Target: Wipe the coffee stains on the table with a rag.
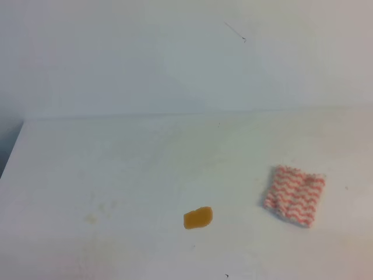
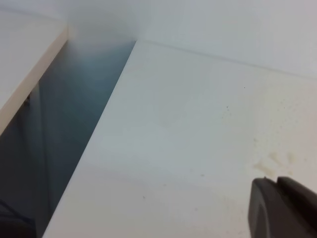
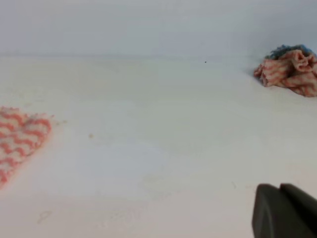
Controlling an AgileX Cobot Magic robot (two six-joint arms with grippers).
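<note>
stain (image 1: 198, 217) and rag (image 1: 294, 195) on white bench (image 1: 145, 163), apart.
stain near front middle; rag lies flat to its right, untouched. second crumpled cloth (image 3: 290, 72) far back in right wrist view. right fingers (image 3: 285, 210) clenched, empty; left fingers (image 2: 282, 208) partly seen, state unclear.

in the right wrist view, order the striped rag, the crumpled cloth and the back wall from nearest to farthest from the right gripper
From the right gripper, low right in view:
1. striped rag: flat on the table, off to the left.
2. crumpled cloth: far ahead on the right, near the table's back edge.
3. back wall: behind the cloth.
</note>
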